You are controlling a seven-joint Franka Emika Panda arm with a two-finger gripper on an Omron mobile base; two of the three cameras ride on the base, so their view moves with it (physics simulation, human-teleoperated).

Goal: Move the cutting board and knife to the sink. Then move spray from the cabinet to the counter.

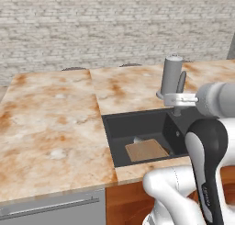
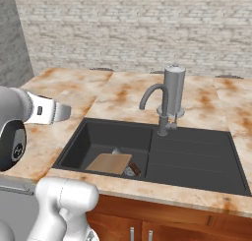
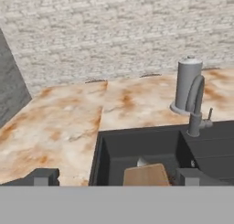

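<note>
The light-wood cutting board (image 1: 147, 149) (image 2: 109, 164) (image 3: 146, 175) lies tilted in the dark sink (image 1: 120, 127) (image 2: 197, 159) basin. The knife (image 2: 133, 169) rests beside it, its dark handle by the board's right corner and a bit of grey blade (image 3: 141, 162) showing behind the board. My gripper (image 3: 116, 177) (image 2: 65, 111) hovers high in front of the sink, level and pointing toward the brick wall, apart from everything. Its fingertips (image 3: 43, 176) stand wide apart, open and empty. The spray and the cabinet are out of view.
A grey curved faucet (image 2: 156, 105) and a tall grey cylinder (image 2: 173, 90) stand behind the sink. A brick wall (image 1: 92, 26) backs the counter. A dark grey panel (image 2: 12, 43) rises at the far left. Wooden drawers (image 2: 162, 220) sit below the sink.
</note>
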